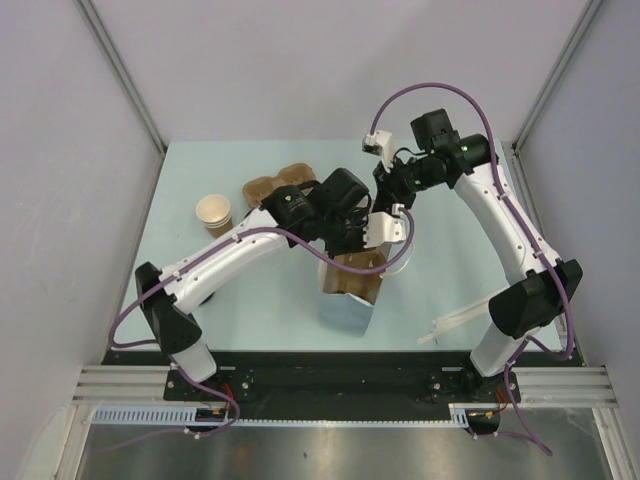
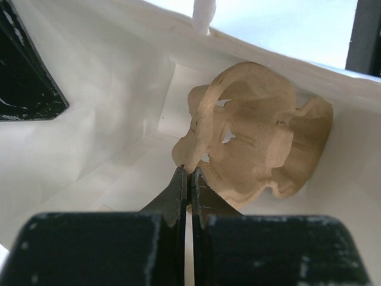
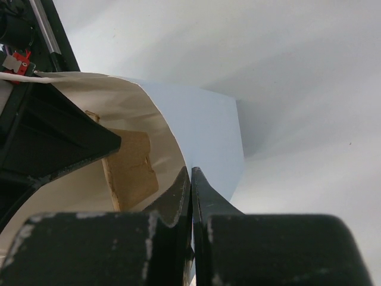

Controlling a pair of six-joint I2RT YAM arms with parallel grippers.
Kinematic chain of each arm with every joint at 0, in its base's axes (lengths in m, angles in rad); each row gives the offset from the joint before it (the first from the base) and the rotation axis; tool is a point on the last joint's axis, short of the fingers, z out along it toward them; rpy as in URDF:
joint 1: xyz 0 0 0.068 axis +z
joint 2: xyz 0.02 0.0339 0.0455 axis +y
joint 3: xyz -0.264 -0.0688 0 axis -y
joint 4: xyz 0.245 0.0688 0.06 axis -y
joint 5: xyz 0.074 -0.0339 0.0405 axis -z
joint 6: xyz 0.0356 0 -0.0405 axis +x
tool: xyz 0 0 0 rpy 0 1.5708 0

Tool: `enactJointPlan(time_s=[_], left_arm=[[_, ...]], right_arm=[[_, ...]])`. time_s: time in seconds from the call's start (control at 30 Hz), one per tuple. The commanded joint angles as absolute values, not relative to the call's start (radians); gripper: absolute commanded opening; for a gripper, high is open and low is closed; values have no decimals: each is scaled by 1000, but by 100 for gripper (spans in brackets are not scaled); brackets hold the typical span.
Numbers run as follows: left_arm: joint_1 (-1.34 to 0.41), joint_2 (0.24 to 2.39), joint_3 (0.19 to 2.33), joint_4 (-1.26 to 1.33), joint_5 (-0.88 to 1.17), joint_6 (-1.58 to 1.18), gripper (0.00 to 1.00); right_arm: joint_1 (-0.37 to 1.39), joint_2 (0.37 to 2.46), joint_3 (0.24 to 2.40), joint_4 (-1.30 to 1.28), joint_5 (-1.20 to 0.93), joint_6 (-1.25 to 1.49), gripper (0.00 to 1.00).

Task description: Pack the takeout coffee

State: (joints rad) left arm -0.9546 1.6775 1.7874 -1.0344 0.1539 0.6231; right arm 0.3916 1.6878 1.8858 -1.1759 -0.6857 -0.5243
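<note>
Matt moulded-pulp tray (image 2: 297, 140), smooth paper bag (image 3: 208, 131)

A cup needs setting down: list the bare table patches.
Bare: the far strip behind the lidless cup and spare carrier; the patch between the bag and the right arm. Crowded at centre: left gripper holds a second carrier inside the bag, right gripper pinches its rim.

Robot laboratory test cell. Pale blue-green surface (image 1: 200, 170), closed in on its left, far and right sides by blank grey panels (image 1: 60, 150) set in metal posts. Along its near edge: aluminium rail (image 1: 120, 382) and black plate (image 1: 340, 372), with left arm (image 1: 240, 250) and right arm (image 1: 505, 215) bolted on. Purple cables (image 1: 430, 90) loop above the surface. Slotted cable duct (image 1: 140, 412) lies just nearer than the rail.
</note>
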Motion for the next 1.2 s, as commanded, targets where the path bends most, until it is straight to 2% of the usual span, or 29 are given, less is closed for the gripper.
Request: enactJointPlan(time_s=[0.0, 0.47, 0.6, 0.7, 0.73, 0.93, 1.17], left_arm=[[-946, 1693, 1810, -1072, 210, 581, 0], [-936, 1720, 1707, -1008, 206, 558, 0], [-934, 1717, 1683, -966, 183, 575, 4], [-934, 1717, 1681, -954, 179, 580, 13], [-934, 1713, 1680, -947, 172, 578, 21], [-934, 1674, 1710, -931, 143, 580, 46], [-934, 1640, 1773, -936, 126, 555, 56]], right_arm=[[396, 1644, 1891, -1141, -709, -531, 0], [397, 1631, 1867, -1138, -722, -525, 0], [399, 1635, 1865, -1138, -735, -528, 0], [399, 1641, 1864, -1138, -739, -529, 0], [399, 1643, 1864, -1141, -739, -532, 0], [397, 1651, 1862, -1141, -738, -534, 0], [399, 1655, 1853, -1140, -732, -541, 0]])
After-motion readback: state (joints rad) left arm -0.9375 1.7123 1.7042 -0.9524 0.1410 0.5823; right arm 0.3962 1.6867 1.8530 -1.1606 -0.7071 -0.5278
